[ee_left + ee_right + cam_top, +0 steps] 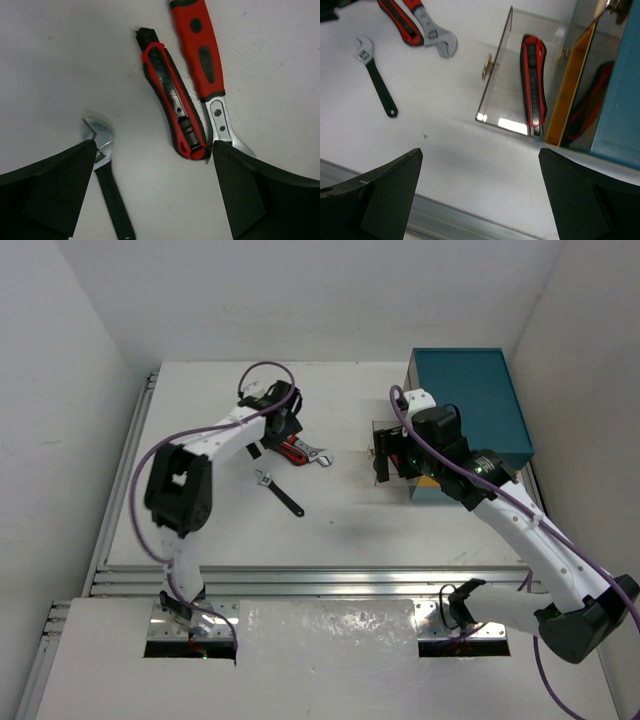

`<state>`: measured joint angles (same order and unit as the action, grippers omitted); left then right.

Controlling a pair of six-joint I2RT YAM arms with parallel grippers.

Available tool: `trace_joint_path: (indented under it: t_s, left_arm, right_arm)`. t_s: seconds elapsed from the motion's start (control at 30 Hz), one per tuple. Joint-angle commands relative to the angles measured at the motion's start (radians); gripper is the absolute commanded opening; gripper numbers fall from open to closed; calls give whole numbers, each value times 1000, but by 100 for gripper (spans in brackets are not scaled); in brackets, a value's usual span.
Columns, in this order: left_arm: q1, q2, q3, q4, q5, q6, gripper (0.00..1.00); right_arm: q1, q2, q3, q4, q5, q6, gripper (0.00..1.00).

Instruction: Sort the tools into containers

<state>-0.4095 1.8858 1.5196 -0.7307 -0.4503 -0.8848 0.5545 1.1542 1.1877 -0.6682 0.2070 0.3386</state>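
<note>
Left gripper [152, 190], jaws wide, was poised above a red-black knife [172, 105]; only the right wrist view showed a second knife [533, 85] in the drawer [502, 102], ahead of the wide right gripper [480, 200].

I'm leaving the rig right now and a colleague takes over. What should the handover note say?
Left tool: open, empty, above the red utility knife, with the red-handled wrench beside it.
Right tool: open, empty, near the pulled-out clear drawer of the teal box.
Done: one red-and-black knife lies in that drawer.
Left: the knife, the red wrench and the small black-handled wrench remain on the table.
</note>
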Motion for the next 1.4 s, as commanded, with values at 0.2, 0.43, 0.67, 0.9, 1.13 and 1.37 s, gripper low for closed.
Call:
trace_joint_path:
  t_s: [0.2, 0.43, 0.67, 0.9, 1.13, 1.37]
  left_arm:
    - [-28, 344, 361, -144, -21, -128, 85]
    - [-28, 414, 334, -138, -13, -148, 78]
    - [-15, 391, 203, -62, 5, -140, 43]
    - [3, 285, 13, 81, 51, -102, 18]
    - [8, 83, -160, 314, 133, -48, 0]
    - [-51, -371, -489, 677, 340, 23, 0]
  right_arm:
    - [15, -91, -134, -34, -43, -4, 99]
    - [15, -116, -155, -25, -50, -21, 99]
    - [15, -116, -157, -21, -84, -19, 99]
    - [13, -100, -155, -10, -139, -10, 99]
    - [15, -119, -241, 169, -481, 10, 99]
    - [15, -125, -339, 507, -624, 198, 99]
